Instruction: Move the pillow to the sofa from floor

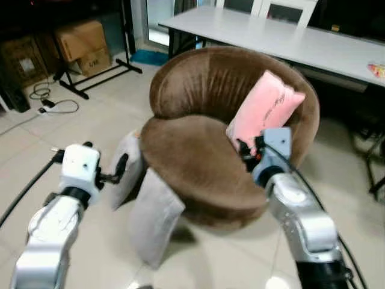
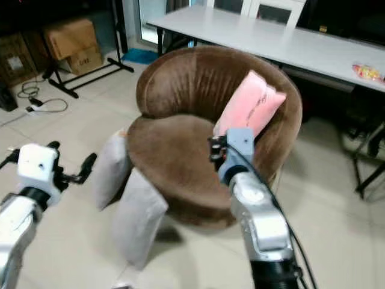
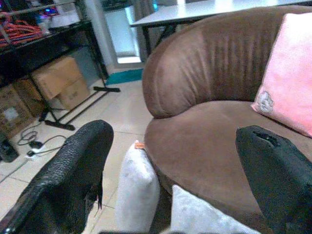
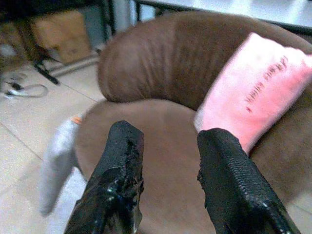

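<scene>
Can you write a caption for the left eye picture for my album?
Pink pillow rests on the brown sofa, two grey pillows lean against it on the floor, open robot hands nearby.

Head views overlook sofa (image 1: 204, 144); wrist views face it close.

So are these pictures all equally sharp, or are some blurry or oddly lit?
The head views are fairly sharp; the pink pillow on the brown sofa looks slightly washed out, and the shelves behind sit in deep shade. In the left wrist view the black fingers loom large with a bluish cast. The right wrist view is softest: the grey pillow on the floor is smeared.
</scene>
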Robot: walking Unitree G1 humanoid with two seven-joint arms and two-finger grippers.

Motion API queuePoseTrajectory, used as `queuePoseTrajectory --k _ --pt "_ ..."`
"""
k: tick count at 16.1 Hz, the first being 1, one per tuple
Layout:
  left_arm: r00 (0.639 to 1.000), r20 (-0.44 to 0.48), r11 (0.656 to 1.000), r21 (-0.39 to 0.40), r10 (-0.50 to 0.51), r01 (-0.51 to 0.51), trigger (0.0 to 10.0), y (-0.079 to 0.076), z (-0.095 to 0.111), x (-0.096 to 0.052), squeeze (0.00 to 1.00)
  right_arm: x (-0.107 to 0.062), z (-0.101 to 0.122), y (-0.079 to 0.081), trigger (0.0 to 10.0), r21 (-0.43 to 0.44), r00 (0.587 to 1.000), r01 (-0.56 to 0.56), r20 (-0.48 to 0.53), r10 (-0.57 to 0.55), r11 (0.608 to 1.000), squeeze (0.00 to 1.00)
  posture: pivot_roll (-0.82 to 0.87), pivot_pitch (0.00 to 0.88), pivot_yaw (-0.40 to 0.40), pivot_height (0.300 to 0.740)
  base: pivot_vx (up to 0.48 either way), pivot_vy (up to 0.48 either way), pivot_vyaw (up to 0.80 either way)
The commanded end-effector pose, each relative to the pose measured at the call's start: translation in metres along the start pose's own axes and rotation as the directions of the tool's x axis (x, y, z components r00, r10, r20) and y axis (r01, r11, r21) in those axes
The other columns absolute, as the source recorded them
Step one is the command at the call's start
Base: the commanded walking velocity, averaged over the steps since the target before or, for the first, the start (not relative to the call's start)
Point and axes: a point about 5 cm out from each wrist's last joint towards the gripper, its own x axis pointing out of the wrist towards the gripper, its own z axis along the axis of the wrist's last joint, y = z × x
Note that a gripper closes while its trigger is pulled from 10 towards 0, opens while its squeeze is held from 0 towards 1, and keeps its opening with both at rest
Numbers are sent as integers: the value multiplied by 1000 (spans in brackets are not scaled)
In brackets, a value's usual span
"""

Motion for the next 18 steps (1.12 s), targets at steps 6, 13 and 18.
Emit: queuePoseTrajectory --k 6,13,18 --pt "999 36 1000 7 25 -25 10000 4 4 3 0 3 1 -1 10000 0 1000 8 2 -8 1000 0 -9 0 -38 740 0 215 0" --pt "999 40 999 34 25 -27 10000 4 6 6 0 5 3 3 10000 -2 1000 -7 11 8 1000 0 -13 0 -31 740 73 0 522" --pt "998 42 999 31 39 -40 10000 6 6 7 0 6 4 2 10000 1 1000 10 19 -10 1000 0 -13 0 -31 740 282 0 0"
